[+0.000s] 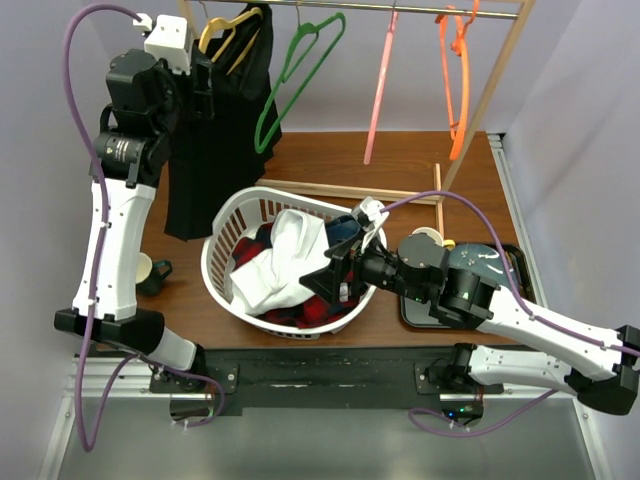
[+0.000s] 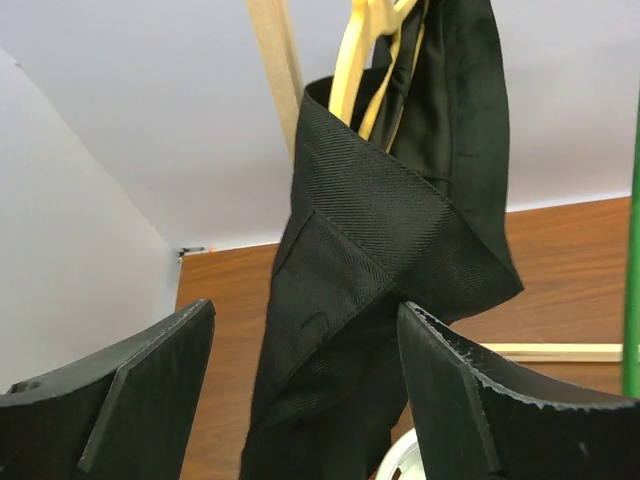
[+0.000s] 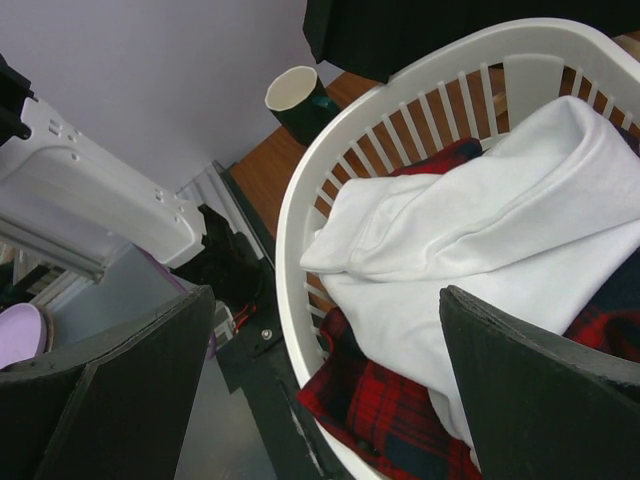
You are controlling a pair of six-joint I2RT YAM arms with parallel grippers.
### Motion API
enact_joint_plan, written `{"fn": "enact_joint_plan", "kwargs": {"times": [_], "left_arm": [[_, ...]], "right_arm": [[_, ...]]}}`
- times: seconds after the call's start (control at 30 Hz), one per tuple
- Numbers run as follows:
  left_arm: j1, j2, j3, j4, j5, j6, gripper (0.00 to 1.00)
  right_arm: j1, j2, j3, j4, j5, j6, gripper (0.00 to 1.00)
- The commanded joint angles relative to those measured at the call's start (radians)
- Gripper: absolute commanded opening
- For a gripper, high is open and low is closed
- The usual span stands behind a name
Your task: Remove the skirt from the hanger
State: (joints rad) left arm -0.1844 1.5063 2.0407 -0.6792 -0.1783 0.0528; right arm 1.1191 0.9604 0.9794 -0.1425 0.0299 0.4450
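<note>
A black skirt (image 1: 215,140) hangs on a yellow hanger (image 1: 232,28) from the rail at the back left. In the left wrist view the skirt (image 2: 370,260) hangs between my spread fingers, its waistband looped over the yellow hanger (image 2: 362,55). My left gripper (image 1: 205,75) is open, raised beside the skirt's top. My right gripper (image 1: 333,275) is open and empty over the white laundry basket (image 1: 222,225), above a white garment (image 3: 470,230) and a red plaid cloth (image 3: 400,420).
Green (image 1: 295,85), pink (image 1: 380,85) and orange (image 1: 455,80) hangers hang on the rail. A dark green cup (image 1: 152,272) stands left of the basket; it also shows in the right wrist view (image 3: 300,100). A black tray (image 1: 515,270) lies at the right.
</note>
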Motion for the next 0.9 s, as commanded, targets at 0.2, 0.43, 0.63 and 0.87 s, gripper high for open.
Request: {"fn": "enact_joint_plan", "kwargs": {"times": [0.2,0.43,0.63,0.87], "left_arm": [[0.02,0.048,-0.037,0.073,0.114,0.018,0.72],[0.022,0.023,-0.08,0.131,0.174,0.035,0.71],[0.022,0.017,-0.103,0.133,0.204,0.051,0.71],[0.022,0.032,-0.122,0.136,0.198,0.045,0.48]], "right_arm": [[0.002,-0.032,-0.005,0.006,-0.002,-0.006,0.98],[0.002,-0.031,-0.008,0.006,0.002,-0.009,0.98],[0.004,-0.025,-0.007,0.011,-0.005,-0.005,0.98],[0.002,-0.029,-0.004,0.009,-0.008,0.001,0.98]]}}
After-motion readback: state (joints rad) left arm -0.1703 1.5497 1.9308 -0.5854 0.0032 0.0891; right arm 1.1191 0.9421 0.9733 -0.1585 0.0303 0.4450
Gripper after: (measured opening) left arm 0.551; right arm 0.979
